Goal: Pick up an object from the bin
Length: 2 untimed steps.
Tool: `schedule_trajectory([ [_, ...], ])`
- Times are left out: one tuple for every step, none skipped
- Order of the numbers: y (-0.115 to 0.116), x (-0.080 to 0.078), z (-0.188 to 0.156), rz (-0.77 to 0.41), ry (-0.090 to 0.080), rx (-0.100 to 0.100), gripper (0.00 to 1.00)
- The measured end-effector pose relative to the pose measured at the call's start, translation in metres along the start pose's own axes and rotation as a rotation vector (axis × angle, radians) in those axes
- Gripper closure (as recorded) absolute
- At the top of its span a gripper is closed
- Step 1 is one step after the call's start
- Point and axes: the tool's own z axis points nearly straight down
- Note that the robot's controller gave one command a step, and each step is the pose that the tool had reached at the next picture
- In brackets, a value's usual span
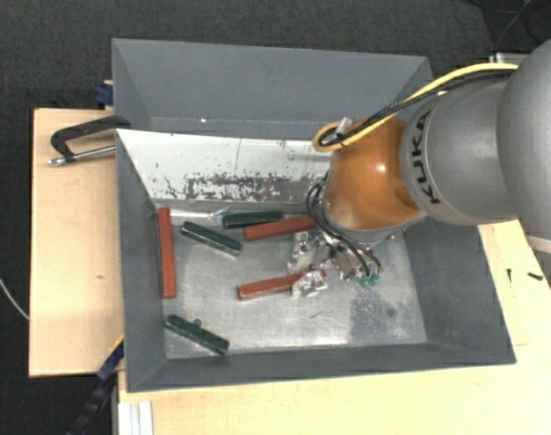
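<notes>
1. Surface and room
I work in a grey metal bin (257,89) with sloping walls. Its floor is bare metal, dull and scuffed. The wall beyond my claw (310,268) carries a band of dark speckled marks. The room's floor around the bin is dark.

2. Writing
The grey casing of my arm (475,152) reads "KUKA", with the letters running sideways.

3. Claw
My claw is down at the bin floor, below my orange cover (371,184). A yellow cable (439,84) loops from that cover back along the arm. State: I cannot tell whether the claw is released or clenched, because its metal parts crowd together under the cover.

4. Things, placed from the claw
- Short red stick (265,288): flat on the floor, at the view's left of the claw. Its near end meets the claw's tip. I cannot tell whether it is grasped.
- Brown-red stick (277,229): just beyond the claw, toward the speckled wall.
- Dark green stick (253,216): just past the brown-red stick.
- Second green stick (212,237): further to the view's left, lying aslant.
- Long red stick (167,252): well apart from the claw, along the far left wall.
- Third green stick (196,333): well apart, in the near left corner.

5. Hard to make out
A small green object (371,279) sits close under my cover, on the arm's side of the claw; I cannot tell what it is
</notes>
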Motion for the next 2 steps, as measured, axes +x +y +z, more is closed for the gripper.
schedule_trajectory([
  [0.0, 0.0, 0.0, 0.0, 0.0, 0.0, 1.0],
  [0.033, -0.01, -0.193, 0.01, -0.018, 0.0, 1.0],
])
